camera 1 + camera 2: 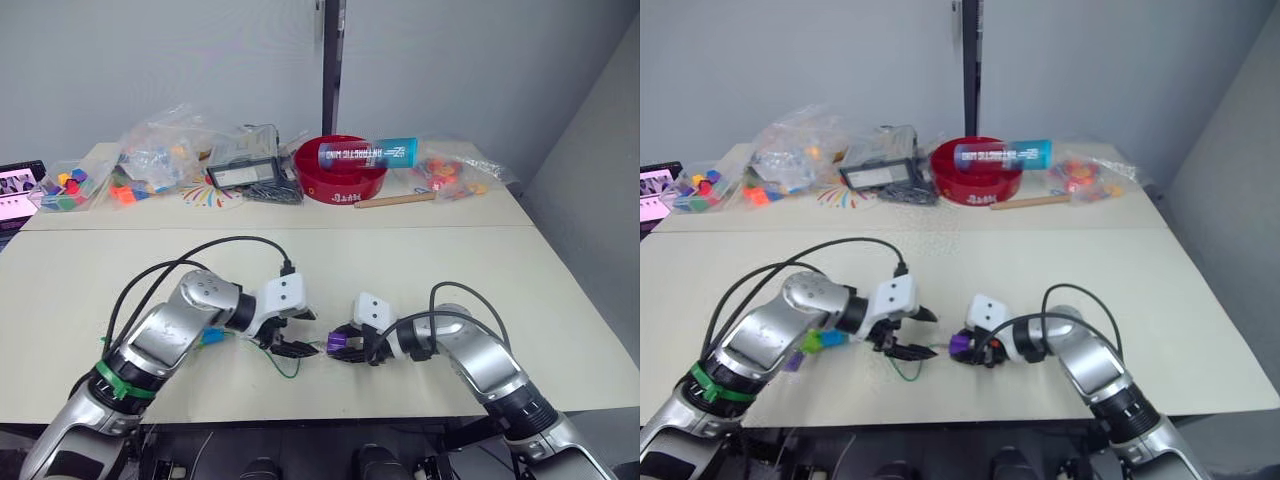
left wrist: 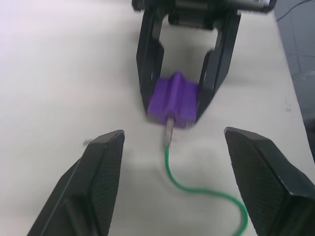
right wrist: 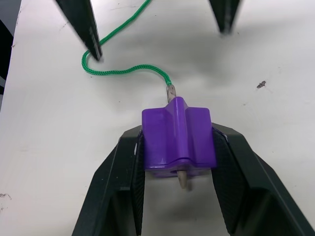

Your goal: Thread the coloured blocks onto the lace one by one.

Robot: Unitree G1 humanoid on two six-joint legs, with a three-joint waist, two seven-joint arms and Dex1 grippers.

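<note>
A purple block [image 3: 178, 137] is clamped between the black fingers [image 3: 125, 167] of my right gripper [image 1: 347, 347], just above the tabletop. The lace [image 2: 197, 189], a thin green cord, runs into the block with its pale tip [image 3: 172, 92]; the tip's end pokes out of the block's other side. My left gripper [image 2: 174, 135] faces the block with its fingers wide apart, and the cord lies on the table between them, untouched. A light green block [image 1: 812, 341] and a blue block [image 1: 833, 338] sit by my left wrist, with another purple block [image 1: 792, 361] beside the forearm.
At the table's far side stand a red bowl [image 1: 340, 175] with a blue tube [image 1: 368, 152] across it, bags of toy pieces [image 1: 155, 150], a wooden stick [image 1: 395, 200] and a tub of coloured pieces [image 1: 70, 186]. Black cables [image 1: 215, 245] loop over both arms.
</note>
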